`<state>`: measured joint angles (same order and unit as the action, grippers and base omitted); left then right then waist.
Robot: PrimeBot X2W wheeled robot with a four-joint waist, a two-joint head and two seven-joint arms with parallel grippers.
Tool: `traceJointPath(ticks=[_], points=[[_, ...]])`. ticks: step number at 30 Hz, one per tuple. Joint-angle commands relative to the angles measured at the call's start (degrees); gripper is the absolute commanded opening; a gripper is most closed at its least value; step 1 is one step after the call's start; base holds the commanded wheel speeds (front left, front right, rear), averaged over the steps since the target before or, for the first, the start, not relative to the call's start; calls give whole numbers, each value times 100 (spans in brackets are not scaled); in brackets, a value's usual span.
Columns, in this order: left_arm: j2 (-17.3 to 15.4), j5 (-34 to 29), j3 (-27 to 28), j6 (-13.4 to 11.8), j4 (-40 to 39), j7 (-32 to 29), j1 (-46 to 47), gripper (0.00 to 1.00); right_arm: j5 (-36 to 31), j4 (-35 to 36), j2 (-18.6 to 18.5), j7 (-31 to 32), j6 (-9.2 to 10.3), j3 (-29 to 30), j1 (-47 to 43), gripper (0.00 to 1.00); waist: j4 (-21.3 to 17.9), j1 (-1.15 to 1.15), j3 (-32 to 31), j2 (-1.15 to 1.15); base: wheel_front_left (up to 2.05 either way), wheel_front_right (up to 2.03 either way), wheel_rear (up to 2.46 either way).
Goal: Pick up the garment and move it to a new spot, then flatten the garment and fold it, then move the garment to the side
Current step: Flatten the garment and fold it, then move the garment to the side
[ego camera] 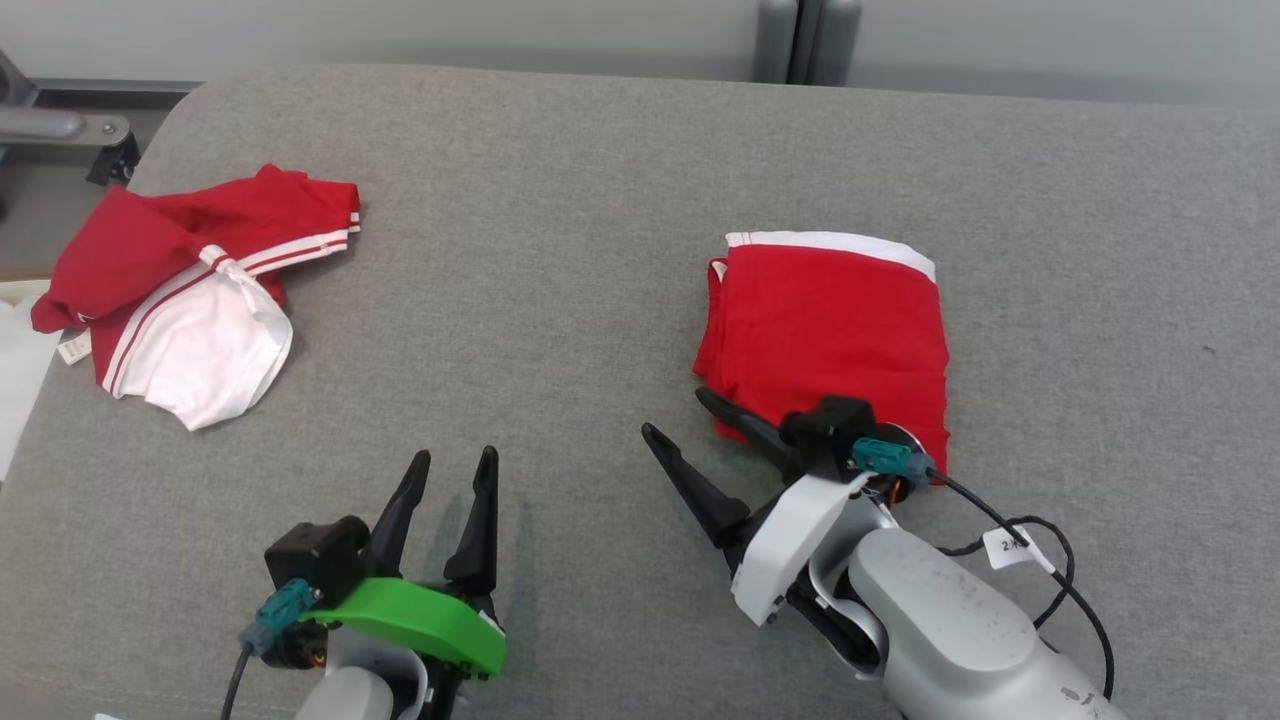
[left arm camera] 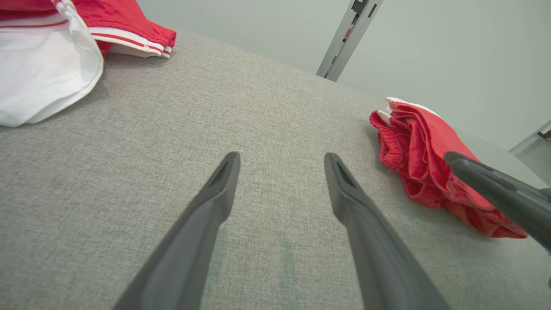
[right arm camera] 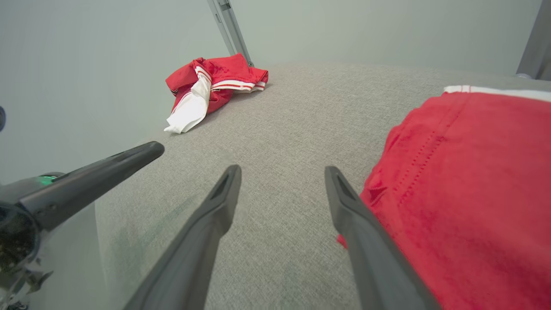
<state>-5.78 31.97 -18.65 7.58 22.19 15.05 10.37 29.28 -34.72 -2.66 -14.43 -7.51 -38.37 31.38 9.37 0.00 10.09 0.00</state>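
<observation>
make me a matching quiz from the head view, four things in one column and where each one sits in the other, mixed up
1 folded red cloth garment with white band
2 crumpled red and white cloth garment
3 bright green plastic wrist cover
4 small white paper tag

a on a black cable, lower right
b bunched up, far left
c on the left arm
d flat, right of centre

Pairs: 1-d, 2-b, 3-c, 4-a

Head view down over grey surface [ego camera: 560,200]; wrist views low along it.
</observation>
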Motion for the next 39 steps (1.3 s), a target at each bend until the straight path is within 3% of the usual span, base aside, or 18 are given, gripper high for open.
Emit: traceJointPath(ticks=[1, 5, 14, 20, 29, 39], points=[[0, -48, 52, -19, -13, 18, -96, 100, 8, -40, -47, -48, 5, -8, 13, 100, -69, 0, 3, 0, 0, 0, 0], [-44, -200, 199, -19, -42, 18, -114, 100, -181, 87, -38, -80, 5, 361, 78, 100, -266, 0, -40, 0, 0, 0, 0], [-40, -736, 516, -19, -226, 18, -195, 100, -1411, 1055, -35, -82, 5, 2440, -692, 100, -697, 0, -186, 0, 0, 0, 0], [-46, -1051, 727, -19, -244, 18, -329, 100, -2022, 1337, -31, -83, 5, 3384, -1394, 100, -871, 0, -318, 0, 0, 0, 0], [67, -1488, 959, -19, -255, 18, -812, 100, -2095, 1202, -32, -84, 5, 4016, -2259, 100, -990, 0, -578, 0, 0, 0, 0], [159, -1668, 925, -19, -382, 18, -730, 100, -2036, 1034, -33, -84, 5, 3770, -2118, 100, -874, 0, -409, 0, 0, 0, 0]])
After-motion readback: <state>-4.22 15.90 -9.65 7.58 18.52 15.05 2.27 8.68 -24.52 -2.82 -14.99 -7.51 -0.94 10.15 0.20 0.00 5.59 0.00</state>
